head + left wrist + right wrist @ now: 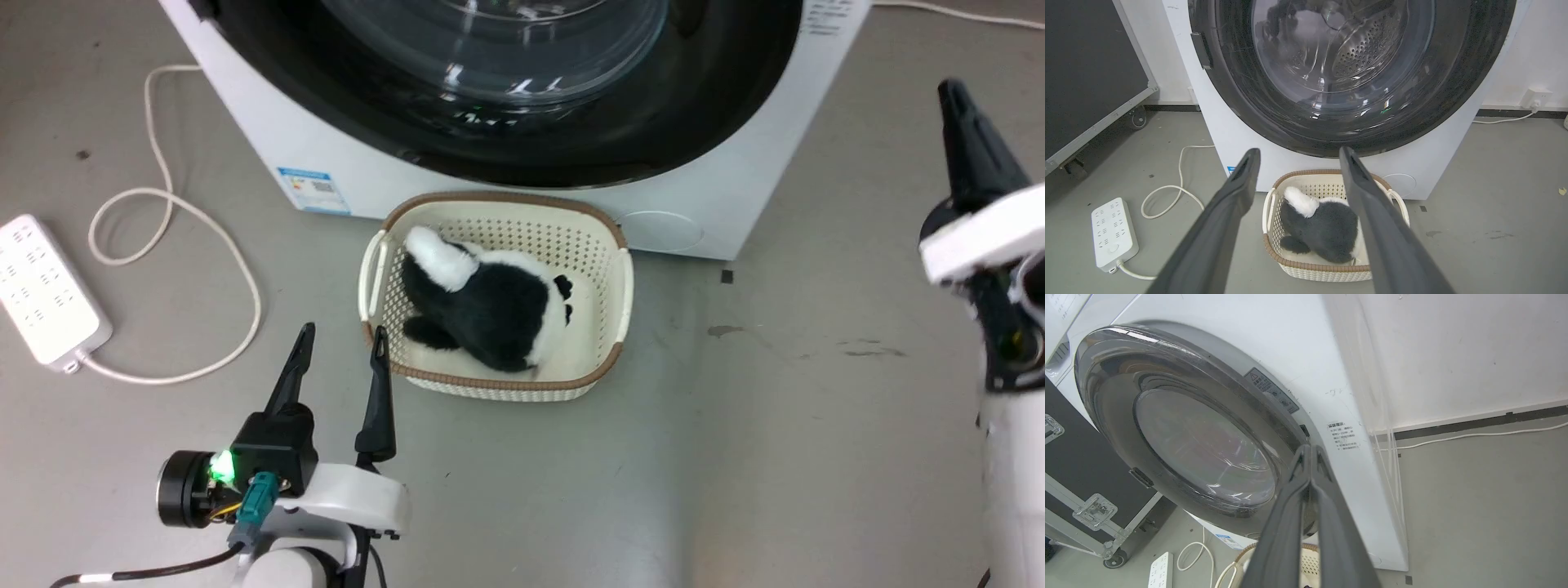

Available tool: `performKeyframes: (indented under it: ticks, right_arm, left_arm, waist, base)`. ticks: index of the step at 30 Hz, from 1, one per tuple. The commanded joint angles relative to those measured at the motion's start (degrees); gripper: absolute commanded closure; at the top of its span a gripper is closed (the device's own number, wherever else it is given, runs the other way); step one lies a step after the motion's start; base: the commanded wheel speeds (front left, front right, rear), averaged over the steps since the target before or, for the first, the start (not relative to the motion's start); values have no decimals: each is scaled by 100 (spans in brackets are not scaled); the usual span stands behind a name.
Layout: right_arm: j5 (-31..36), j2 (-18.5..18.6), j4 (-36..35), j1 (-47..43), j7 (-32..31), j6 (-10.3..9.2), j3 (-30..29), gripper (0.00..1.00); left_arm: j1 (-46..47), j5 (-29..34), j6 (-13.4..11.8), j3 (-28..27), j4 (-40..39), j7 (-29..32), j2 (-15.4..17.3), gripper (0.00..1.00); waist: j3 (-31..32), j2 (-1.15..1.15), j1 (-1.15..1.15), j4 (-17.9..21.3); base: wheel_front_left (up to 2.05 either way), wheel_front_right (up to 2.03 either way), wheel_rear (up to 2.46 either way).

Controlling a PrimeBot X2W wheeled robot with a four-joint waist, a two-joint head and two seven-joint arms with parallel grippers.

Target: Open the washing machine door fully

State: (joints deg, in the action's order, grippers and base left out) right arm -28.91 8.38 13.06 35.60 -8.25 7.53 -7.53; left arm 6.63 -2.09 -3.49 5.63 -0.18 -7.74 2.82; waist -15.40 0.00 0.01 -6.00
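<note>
The closed washing machine door (718,106) is just behind the basket (506,198) holding a plush toy (490,310); the left end effector (343,331), wide open and empty, is beside the basket, and the right end effector (1310,448), well to the basket's right, has its fingers pressed together on nothing.

Spread tool (1299,150) before washing machine door (1351,69)

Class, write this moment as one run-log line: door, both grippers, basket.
door closed | left gripper open, empty, beside basket | right gripper shut, empty, apart from door | basket holds plush toy
</note>
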Motion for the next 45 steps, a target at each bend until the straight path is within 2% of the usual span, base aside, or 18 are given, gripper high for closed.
performKeyframes:
  ticks: [1,9,10,24,30,45]
  right_arm:
    - [-136,30,147,289,-82,-2,-79,100]
    - [-587,59,980,1180,-725,-2,-552,100]
    - [-733,85,1322,1524,-1050,-2,-722,100]
    - [-1196,339,2771,3031,-2328,-3,-1477,100]
    - [-1394,461,3627,3889,-2941,-3,-1868,100]
    - [-1727,594,4590,5048,-3824,-4,-2376,100]
  left_arm:
    - [107,-45,-57,55,-14,-73,5,0]
    - [218,-157,-186,222,-50,-169,5,0]
    - [242,-197,-231,282,-56,-204,5,0]
    - [427,-296,-363,471,-84,-360,5,0]
    - [523,-312,-417,527,-96,-444,5,0]
    - [731,-357,-539,692,-96,-611,6,0]
  waist:
    - [-60,0,-1,-79]
    - [-301,0,-1,-314]
    - [-392,0,-1,-391]
    - [-794,0,-1,-641]
    - [-999,0,-1,-720]
    - [-1322,0,-1,-916]
  base:
    - [0,0,0]
    - [0,0,0]
    - [0,0,0]
    - [0,0,0]
    - [0,0,0]
    - [0,0,0]
